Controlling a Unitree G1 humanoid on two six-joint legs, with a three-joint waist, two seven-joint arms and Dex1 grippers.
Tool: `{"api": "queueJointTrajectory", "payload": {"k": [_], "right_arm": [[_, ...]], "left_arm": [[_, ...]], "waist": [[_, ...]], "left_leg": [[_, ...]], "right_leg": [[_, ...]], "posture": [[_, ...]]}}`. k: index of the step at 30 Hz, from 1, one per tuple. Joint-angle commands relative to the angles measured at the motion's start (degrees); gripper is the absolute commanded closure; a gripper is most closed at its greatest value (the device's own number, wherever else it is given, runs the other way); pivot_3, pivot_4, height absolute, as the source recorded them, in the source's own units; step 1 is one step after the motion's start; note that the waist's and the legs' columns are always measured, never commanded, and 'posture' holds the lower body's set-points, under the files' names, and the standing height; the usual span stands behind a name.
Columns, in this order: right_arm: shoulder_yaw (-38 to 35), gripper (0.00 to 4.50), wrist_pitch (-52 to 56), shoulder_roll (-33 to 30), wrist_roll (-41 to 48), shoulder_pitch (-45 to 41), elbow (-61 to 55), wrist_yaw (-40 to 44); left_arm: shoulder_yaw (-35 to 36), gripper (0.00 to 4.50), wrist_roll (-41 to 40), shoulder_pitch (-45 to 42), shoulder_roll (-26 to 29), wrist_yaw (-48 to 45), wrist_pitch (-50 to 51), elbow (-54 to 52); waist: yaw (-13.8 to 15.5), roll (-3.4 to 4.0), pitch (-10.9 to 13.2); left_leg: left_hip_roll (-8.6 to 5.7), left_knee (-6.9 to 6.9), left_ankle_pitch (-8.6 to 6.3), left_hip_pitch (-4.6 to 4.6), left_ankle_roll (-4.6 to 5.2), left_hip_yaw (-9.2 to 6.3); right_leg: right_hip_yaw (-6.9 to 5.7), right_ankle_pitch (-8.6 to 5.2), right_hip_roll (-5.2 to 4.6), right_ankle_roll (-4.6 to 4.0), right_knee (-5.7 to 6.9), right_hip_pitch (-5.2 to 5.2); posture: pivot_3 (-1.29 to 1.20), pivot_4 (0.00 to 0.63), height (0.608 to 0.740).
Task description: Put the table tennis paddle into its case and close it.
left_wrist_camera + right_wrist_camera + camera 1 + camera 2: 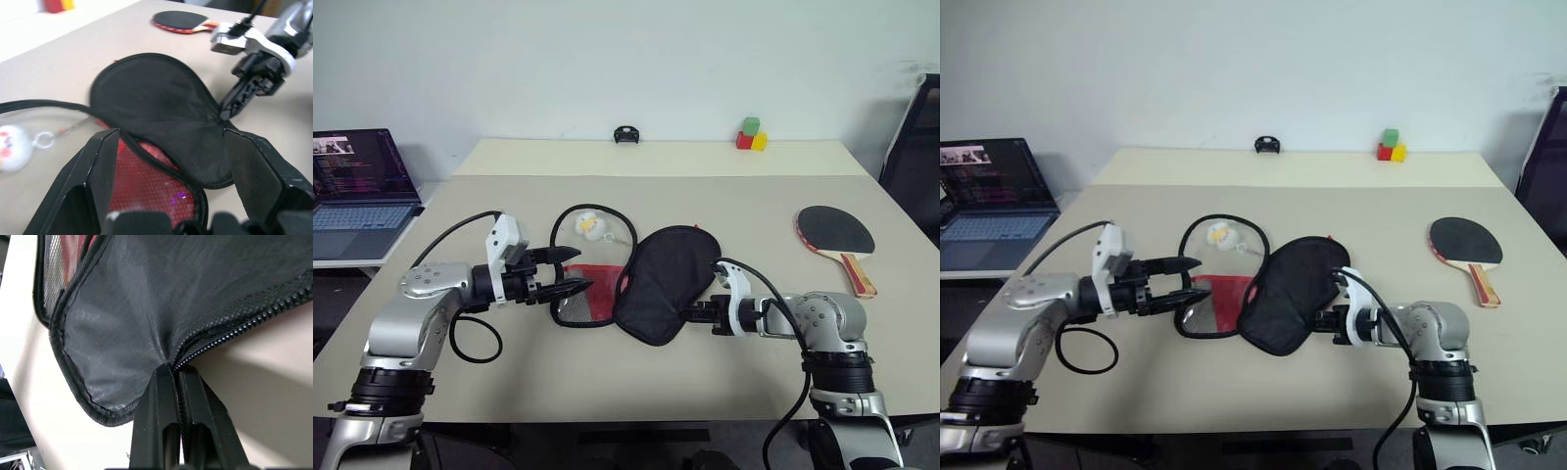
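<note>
- Case (661, 284) mid-tabletop (724, 201), unzipped; black flap lies beside red mesh half.
- Right hand (177, 377) pinched shut on flap's zipper edge.
- Left hand (570, 271) spread open at case's other side, holding nothing.
- 1 paddle (836, 235), far right, well apart.

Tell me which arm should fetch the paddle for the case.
Probably the right. The right hand is shut on the case flap's zipper edge, holding it open, though the paddle lies far on its side. The left hand is open and free beside the case, but would have to reach across.
</note>
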Motion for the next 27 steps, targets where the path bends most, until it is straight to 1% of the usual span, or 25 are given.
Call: {"api": "queueJointTrajectory", "payload": {"k": [1,8,12,19,27], "right_arm": [[-0.67,4.47,0.55,-4.81,0.81,-1.89,-1.33,2.9],[5.8,4.47,-3.3,-17.33,-0.52,-4.16,2.25,12.06],[9.61,4.47,-7.08,-22.58,-2.16,-5.85,5.71,16.78],[14.12,4.47,-12.99,-26.94,-5.74,-7.56,11.34,23.16],[16.23,4.47,-18.14,-28.9,-10.26,-10.08,17.6,27.76]], "left_arm": [[-1.39,0.84,0.25,-3.04,-1.26,-0.72,-0.88,-0.06],[-5.36,0.84,1.4,-6.02,-4.0,-2.94,-1.46,1.29],[-6.49,0.84,1.91,-6.76,-4.88,-3.58,-1.95,2.05],[-7.32,0.84,2.64,-7.68,-5.83,-4.32,-2.28,2.75],[-7.82,0.84,3.12,-8.77,-6.39,-4.88,-2.56,3.57]], "waist": [[0.03,0.01,0.01],[0.06,0.03,0.02],[-0.11,0.03,0.04],[0.09,0.02,0.04],[0.12,0.02,0.05]], "left_leg": [[0.0,0.0,0.0,0.0,0.0,0.0],[-0.02,0.03,0.0,-0.03,0.01,0.0],[0.01,0.03,0.0,-0.03,0.02,0.03],[0.01,0.07,0.0,-0.07,0.02,0.02],[0.02,0.09,0.0,-0.07,0.02,0.01]], "right_leg": [[0.01,0.0,0.0,0.0,0.0,0.0],[0.0,0.0,0.01,0.0,-0.02,0.0],[0.02,0.0,0.04,0.0,-0.01,0.0],[0.02,0.0,0.04,0.0,-0.03,0.0],[0.01,0.0,0.04,0.0,-0.02,0.0]], "posture": [[0.0,0.15,0.74],[0.0,0.15,0.74],[0.0,0.15,0.74],[0.0,0.15,0.74],[0.0,0.15,0.74]]}}
